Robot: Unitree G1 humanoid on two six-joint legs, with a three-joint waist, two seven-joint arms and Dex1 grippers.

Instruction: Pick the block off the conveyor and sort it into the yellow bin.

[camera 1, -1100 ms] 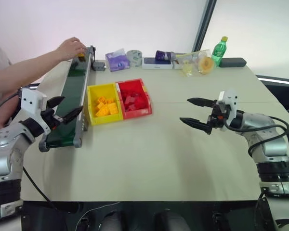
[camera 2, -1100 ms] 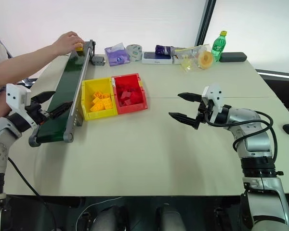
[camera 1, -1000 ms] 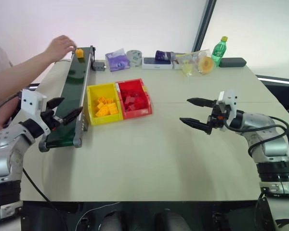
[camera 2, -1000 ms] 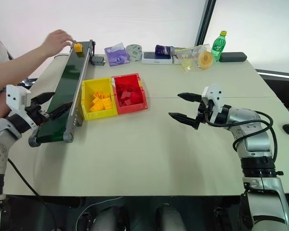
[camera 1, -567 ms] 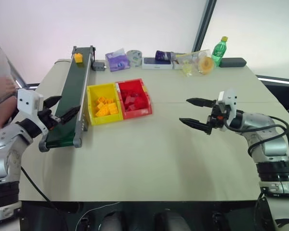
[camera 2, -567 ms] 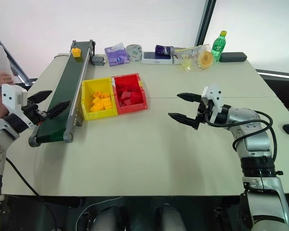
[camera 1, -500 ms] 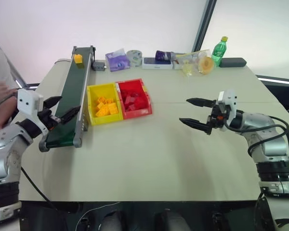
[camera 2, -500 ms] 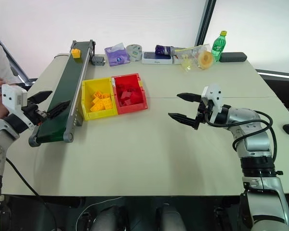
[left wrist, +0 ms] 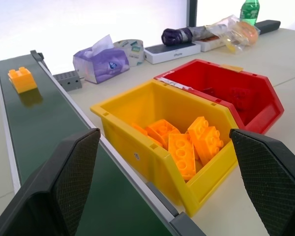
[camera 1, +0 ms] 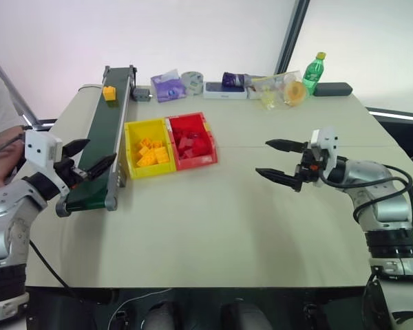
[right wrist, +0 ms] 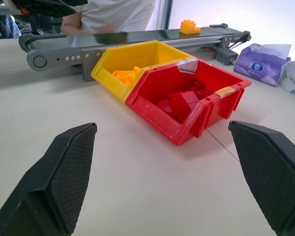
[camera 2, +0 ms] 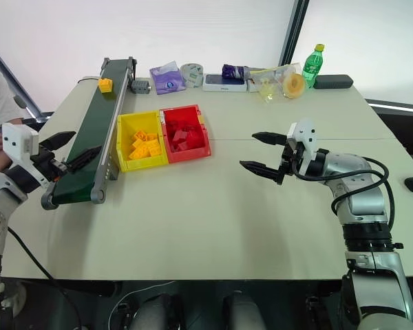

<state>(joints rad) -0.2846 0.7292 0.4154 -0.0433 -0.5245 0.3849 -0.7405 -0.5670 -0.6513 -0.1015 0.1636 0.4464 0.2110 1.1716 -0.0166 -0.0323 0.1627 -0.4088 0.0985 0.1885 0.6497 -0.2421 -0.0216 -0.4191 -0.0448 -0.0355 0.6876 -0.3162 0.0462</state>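
The task has hardly begun: nothing has been picked, and every step from the grab to the drop is left.

At the far left a person's arm (camera 1: 1, 148) rests at the bench (camera 1: 213, 227) edge. Beside it the left pincer (camera 1: 82, 157) hovers at the near end of the conveyor (camera 1: 103, 137), fingers wide apart and holding nothing. The block (camera 1: 109, 93) sits alone on the belt near its far end, well apart from that pincer. Just to the right of the conveyor stands the yellow bin (camera 1: 131, 130), with a heap of yellow bricks already in it, and touching its right side the red bin (camera 1: 206, 134) with red bricks. Further right, over bare bench, the right pincer (camera 1: 283, 160) hangs level with its fingers spread and empty. Along the far edge lie a tissue pack (camera 1: 168, 85), a roll of tape (camera 1: 191, 80), a flat white box (camera 1: 225, 90) and a green bottle (camera 1: 314, 71).

Against the earlier frames, the person's hand, which was then at the far end of the belt setting the block down, has drawn back to the bench edge. The block has ridden a little way along the belt toward the left pincer. Both pincers have stayed where they were, spread as before; I judge the left one is waiting for the block to arrive.
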